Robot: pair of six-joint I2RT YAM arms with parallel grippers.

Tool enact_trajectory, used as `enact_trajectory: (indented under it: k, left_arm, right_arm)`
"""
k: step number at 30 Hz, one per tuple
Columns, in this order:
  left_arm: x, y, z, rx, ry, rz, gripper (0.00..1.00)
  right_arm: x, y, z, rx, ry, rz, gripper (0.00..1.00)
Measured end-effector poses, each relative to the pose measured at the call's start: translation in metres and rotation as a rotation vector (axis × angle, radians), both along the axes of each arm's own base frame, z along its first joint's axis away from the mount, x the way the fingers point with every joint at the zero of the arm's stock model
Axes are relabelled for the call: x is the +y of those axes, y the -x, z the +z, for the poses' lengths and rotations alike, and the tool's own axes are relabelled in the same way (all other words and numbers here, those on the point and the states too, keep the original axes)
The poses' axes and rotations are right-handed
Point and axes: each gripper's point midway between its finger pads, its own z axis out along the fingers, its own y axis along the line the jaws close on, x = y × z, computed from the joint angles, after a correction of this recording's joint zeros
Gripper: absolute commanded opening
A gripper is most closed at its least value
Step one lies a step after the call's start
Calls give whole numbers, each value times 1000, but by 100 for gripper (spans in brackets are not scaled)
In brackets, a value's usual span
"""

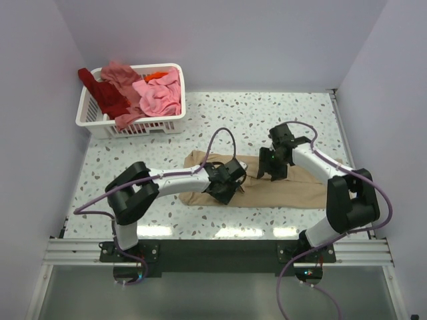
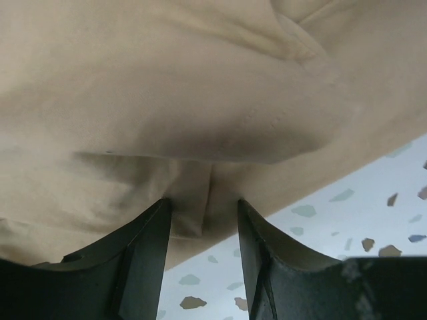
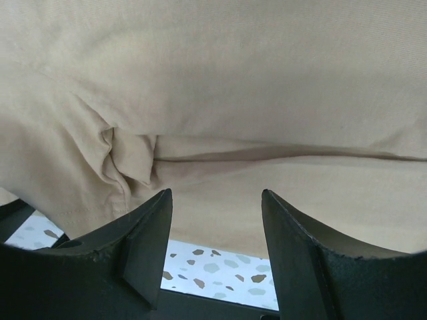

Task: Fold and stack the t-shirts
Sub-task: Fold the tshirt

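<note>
Lying spread on the worktop point(image 1: 233, 120) just before the two arms, the tan t-shirt point(image 1: 297, 190) looks thin, limp and light. I judge it will sag and wrinkle when lifted, so a hem or seam is the better hold. The left gripper point(image 2: 203, 200) fingers are still apart above the shirt. The right gripper point(image 3: 217, 193) fingers stand spread at the hem, gripping nothing. The other t-shirts point(image 1: 157, 93) lie heaped in the basket point(image 1: 100, 123).

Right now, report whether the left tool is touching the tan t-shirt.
Not touching. Left wrist view: the fingertips of the left tool stand apart just above the tan t-shirt, no ridge bunched between them.
</note>
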Motion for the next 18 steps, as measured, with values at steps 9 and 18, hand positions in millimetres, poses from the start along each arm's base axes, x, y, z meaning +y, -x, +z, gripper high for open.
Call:
enact_trajectory:
  k: [9, 18]
  left_arm:
    - [7, -18, 5, -83, -41, 76, 41]
    - [8, -13, 4, -78, -47, 92, 36]
  right_arm:
    - [-1, 7, 1, -1, -7, 1, 60]
    - [0, 10, 0, 9, -16, 4, 60]
